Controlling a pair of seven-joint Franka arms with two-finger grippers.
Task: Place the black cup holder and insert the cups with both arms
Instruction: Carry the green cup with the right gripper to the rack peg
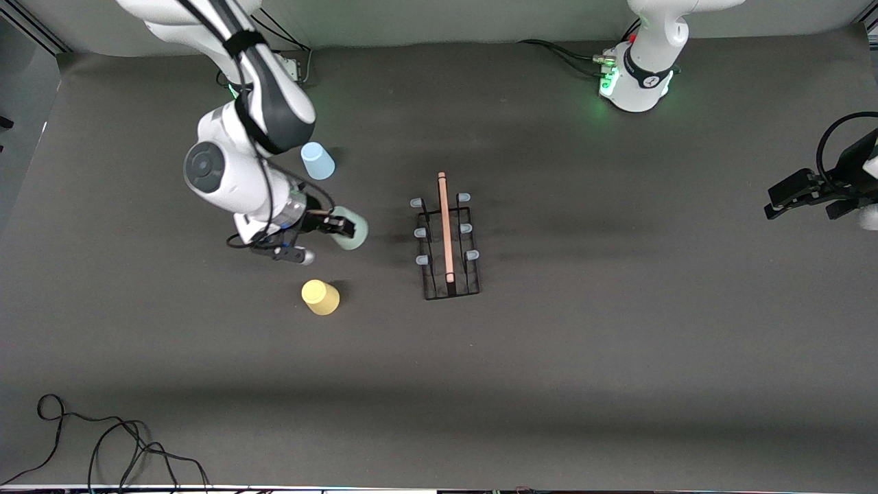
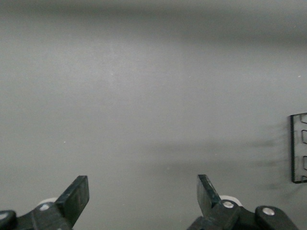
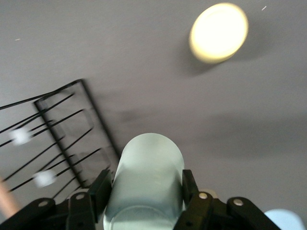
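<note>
1. Loose black cables (image 1: 103, 446) lie on the table (image 1: 549, 384), nearest the front camera, at the right arm's end.
2. Yellow cup (image 1: 320, 297) stands upside down on the table; nearest to the camera of the 3 cups. Also seen from above in the right wrist view (image 3: 219, 32).
3. Right gripper (image 1: 336, 226) is clamped on the green cup (image 1: 352, 229), 1 finger on each side of the cup, cup tipped sideways and lifted off the table, in the gap between the yellow cup and the blue cup. Right wrist view confirms it: both fingers (image 3: 101, 189) pressed against the cup (image 3: 146, 179).
4. Blue cup (image 1: 317, 160) stands upside down, farther from the camera than the other 2, beside the right arm's elbow.
5. Black cup holder (image 1: 447, 240) stands upright mid-table, wooden rod (image 1: 445, 226) along its top, 6 pale-tipped prongs, all bare. No cup on it yet. Held green cup sits just toward the right arm's end of it.
6. Left gripper (image 1: 802, 199) waits in the air at the left arm's end, well apart from the holder; fingers (image 2: 76, 194) spread wide, nothing between them. Holder edge (image 2: 298, 148) just shows in its wrist view.
</note>
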